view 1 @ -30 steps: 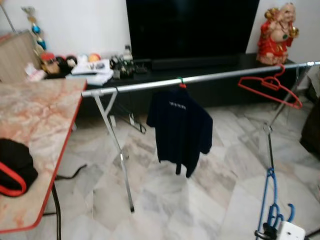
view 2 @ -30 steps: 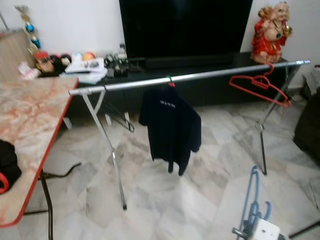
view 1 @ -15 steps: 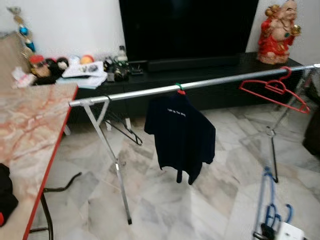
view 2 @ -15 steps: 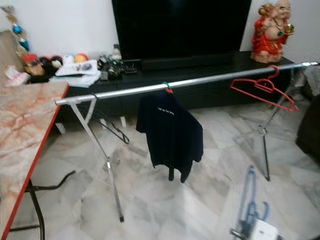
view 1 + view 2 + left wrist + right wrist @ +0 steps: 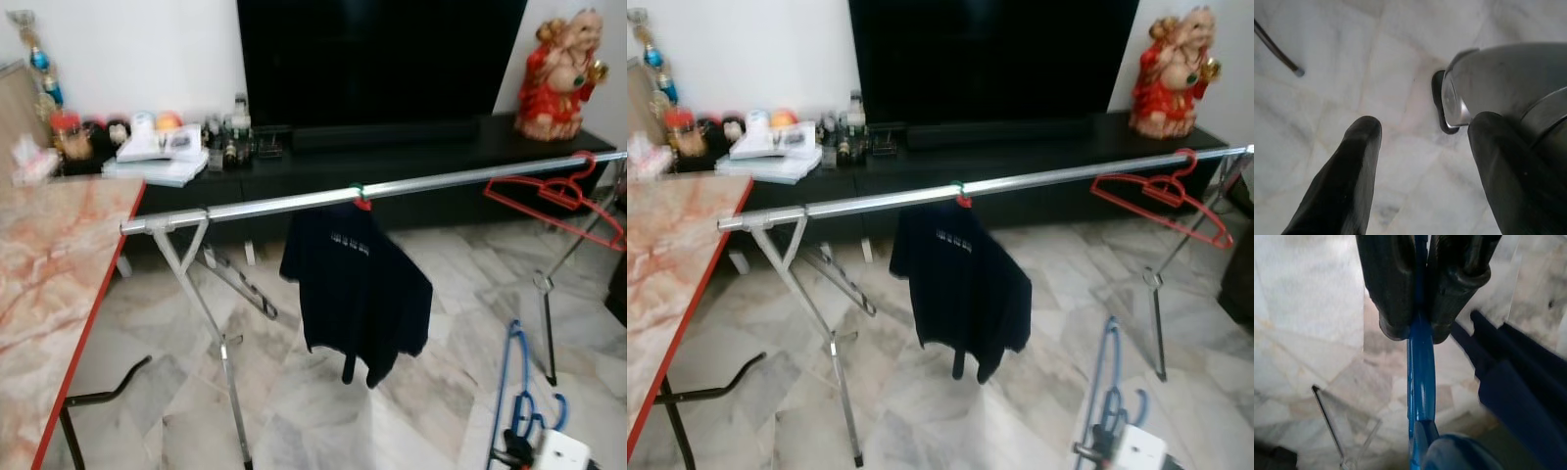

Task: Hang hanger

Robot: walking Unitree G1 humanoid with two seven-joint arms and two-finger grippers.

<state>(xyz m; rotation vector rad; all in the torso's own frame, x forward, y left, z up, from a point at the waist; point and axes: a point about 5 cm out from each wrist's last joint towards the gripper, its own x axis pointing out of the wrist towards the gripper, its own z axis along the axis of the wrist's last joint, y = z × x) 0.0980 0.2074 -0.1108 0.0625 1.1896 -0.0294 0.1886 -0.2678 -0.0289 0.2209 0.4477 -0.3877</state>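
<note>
As the robot's view edges closer, its right gripper (image 5: 1418, 335) stays pinched on the blue hanger (image 5: 519, 392) low beside it, left gripper (image 5: 1422, 142) spread idle over the floor, with the silver rail (image 5: 294, 202) ahead, the hanging step apparently near.

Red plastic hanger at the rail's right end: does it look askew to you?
Yes. The red plastic hanger hooks over the silver metal rail but tilts steeply, its far shoulder dropped, like the dark navy T-shirt hanging askew.
</note>
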